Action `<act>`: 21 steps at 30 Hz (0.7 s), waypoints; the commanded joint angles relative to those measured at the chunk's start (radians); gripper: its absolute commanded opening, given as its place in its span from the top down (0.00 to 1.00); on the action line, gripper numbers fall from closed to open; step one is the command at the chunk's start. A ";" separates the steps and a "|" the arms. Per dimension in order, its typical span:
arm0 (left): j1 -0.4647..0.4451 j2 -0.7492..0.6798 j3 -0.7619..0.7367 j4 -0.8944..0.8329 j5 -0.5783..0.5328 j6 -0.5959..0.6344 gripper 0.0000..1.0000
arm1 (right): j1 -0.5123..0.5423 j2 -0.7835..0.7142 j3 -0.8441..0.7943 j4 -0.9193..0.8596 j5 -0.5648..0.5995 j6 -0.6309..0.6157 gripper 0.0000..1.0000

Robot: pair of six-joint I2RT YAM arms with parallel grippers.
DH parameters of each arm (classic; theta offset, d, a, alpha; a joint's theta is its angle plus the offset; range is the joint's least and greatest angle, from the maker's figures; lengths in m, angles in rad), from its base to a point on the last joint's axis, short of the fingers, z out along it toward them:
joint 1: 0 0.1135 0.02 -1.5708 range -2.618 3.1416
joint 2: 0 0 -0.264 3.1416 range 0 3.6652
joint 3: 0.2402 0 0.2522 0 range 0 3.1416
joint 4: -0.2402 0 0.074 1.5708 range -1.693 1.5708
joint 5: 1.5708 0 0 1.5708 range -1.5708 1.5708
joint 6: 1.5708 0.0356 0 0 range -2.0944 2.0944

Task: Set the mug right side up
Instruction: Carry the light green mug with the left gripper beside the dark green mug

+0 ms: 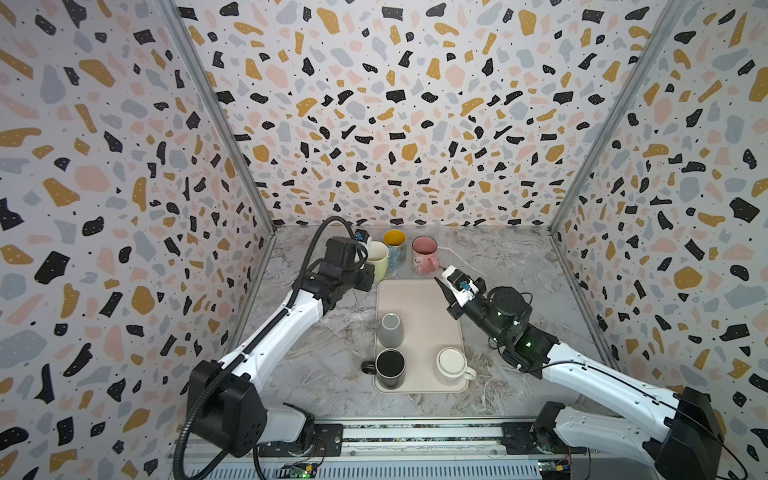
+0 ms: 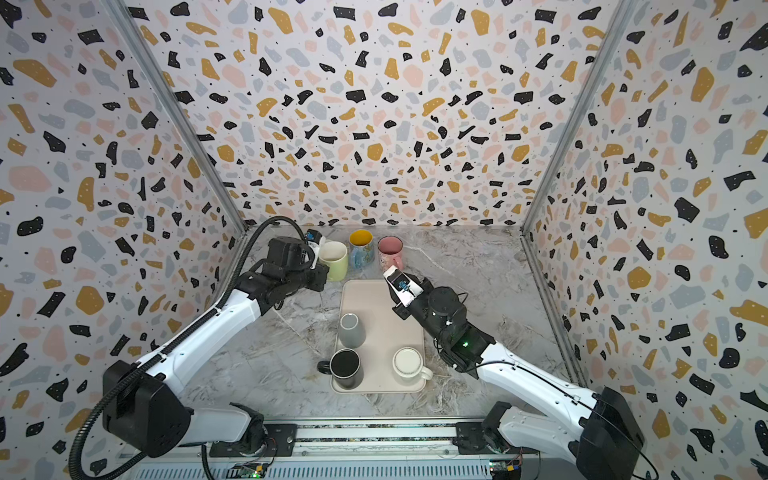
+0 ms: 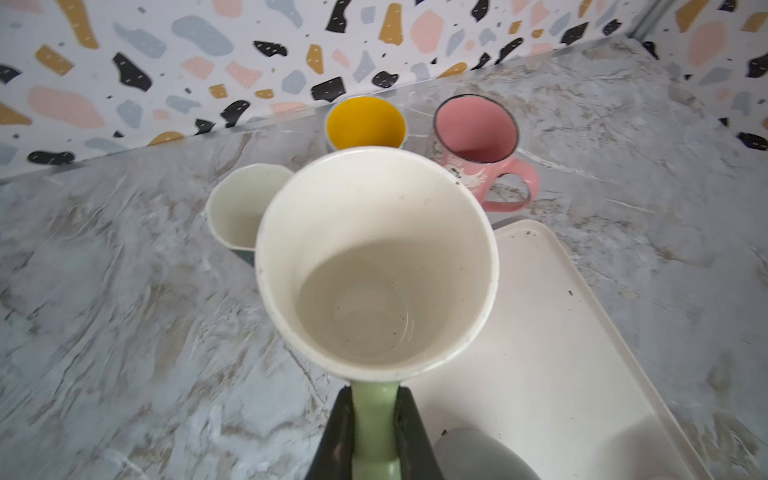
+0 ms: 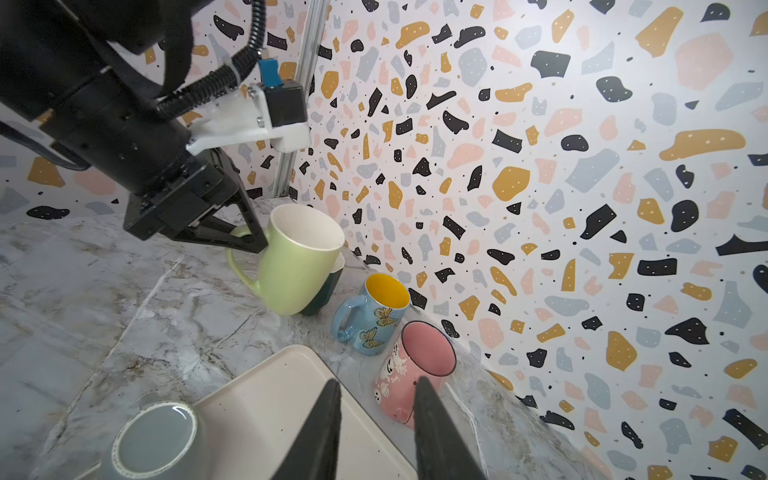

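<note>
Plainly mouth up: the green mug (image 1: 379, 257), long axis near vertical but tipped a little, handle turned toward the left arm. Hangs in the air near the table's (image 1: 498, 257) far left corner, just off the tray's (image 1: 419, 299) far left corner and right beside a dark green mug (image 3: 241, 208); its base is clear of the marble. Glossy pale green outside, cream inside, narrowing toward the base, dark specks on the inner wall.

Clamped tight on the loop handle: the left gripper (image 3: 374, 419), 1 black finger on each side, arm stretched along the table's left side. Hanging empty above the tray's far right corner: the right gripper (image 4: 377, 382), jaws partly apart, aimed toward the pink mug (image 4: 419, 361).

On the tray, 1 grey cup (image 1: 390, 330) upside down, then 1 black mug (image 1: 390, 368) and 1 white mug (image 1: 451, 363) along the near edge. By the table's far edge, a butterfly-printed blue mug (image 1: 395, 245) with yellow lining. Veined grey marble-look tabletop; smooth beige tray with rounded corners.
</note>
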 commanded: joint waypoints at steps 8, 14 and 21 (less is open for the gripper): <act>0.115 -0.137 -0.168 0.314 -0.171 -0.113 1.00 | -0.018 0.022 -0.002 0.003 0.010 0.056 0.69; 0.163 -0.092 -0.220 0.390 -0.228 -0.155 1.00 | -0.026 0.028 0.001 0.002 0.005 0.062 0.69; 0.186 -0.022 -0.261 0.509 -0.268 -0.188 1.00 | -0.037 0.029 0.001 -0.003 0.002 0.071 0.69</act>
